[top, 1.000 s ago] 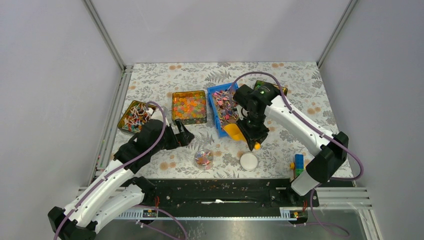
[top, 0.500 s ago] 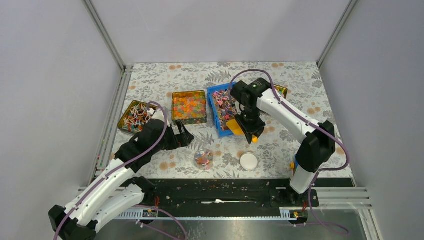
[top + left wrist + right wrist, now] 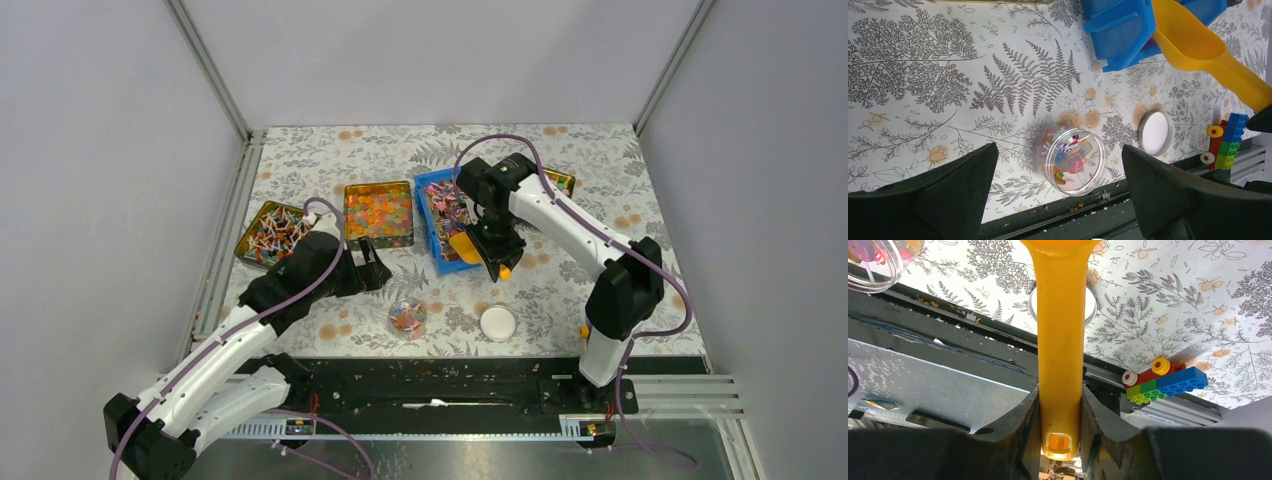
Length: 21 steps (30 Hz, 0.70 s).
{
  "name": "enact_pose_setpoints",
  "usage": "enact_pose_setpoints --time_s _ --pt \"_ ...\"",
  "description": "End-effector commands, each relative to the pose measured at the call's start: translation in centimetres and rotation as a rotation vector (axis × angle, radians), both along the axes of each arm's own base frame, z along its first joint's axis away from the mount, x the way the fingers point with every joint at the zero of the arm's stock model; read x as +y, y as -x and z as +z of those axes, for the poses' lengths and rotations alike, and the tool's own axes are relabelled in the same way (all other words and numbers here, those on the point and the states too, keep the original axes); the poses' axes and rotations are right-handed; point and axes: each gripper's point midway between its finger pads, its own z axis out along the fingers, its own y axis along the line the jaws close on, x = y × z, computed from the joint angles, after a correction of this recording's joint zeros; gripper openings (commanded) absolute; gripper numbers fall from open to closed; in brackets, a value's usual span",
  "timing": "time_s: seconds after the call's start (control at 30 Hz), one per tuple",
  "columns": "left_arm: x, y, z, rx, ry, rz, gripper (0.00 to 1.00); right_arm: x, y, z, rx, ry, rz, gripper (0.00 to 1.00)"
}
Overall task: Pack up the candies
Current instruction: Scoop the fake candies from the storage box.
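Floral table [image 3: 600,150], right pincer [image 3: 1060,395] clamping scoop [image 3: 1060,315], wrist and top views

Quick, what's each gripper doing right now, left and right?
Left gripper: open, holding nothing.
Right gripper: closed on the yellow scoop, by its handle.

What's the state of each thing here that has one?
Jar: open, a few candies inside.
Lid: off, flat on the table beside the jar.
Scoop: held by its handle in the right gripper.
Left gripper: open, above the jar.
Blue bin: uncovered, holding candies.
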Motion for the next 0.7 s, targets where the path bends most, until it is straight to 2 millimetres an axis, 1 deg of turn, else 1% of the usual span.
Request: enact_pose_setpoints --time_s 0.0,0.13,0.27,0.37,0.57,0.67 --pt "-1.1 -1.5 3.3 -0.086 0.039 -0.025 0.99 0.6 -1.3 0.4 -0.039 -0.011 0.001 0.0" --pt "-1.5 -1.8 3.6 -0.093 0.041 -0.036 0.99 0.9 -1.8 0.2 -0.045 -0.015 0.0 0.0" --pt "-1.9 -1.9 4.4 -0.112 0.057 -0.054 0.99 1.2 -2.1 -0.1 -0.045 -0.013 -0.005 0.0" --pt "-1.9 -2.2 4.4 -0.116 0.053 -0.052 0.99 1.4 -2.5 -0.6 -0.05 -0.01 -0.006 0.0" --pt "-2.3 -2.3 4.0 -0.097 0.07 -0.05 0.99 1.0 -3.9 -2.0 -0.08 0.057 -0.031 0.0" --pt "-2.7 -2.0 3.6 -0.081 0.085 -0.063 0.99 1.2 -4.6 -2.6 -0.096 0.068 -0.041 0.0"
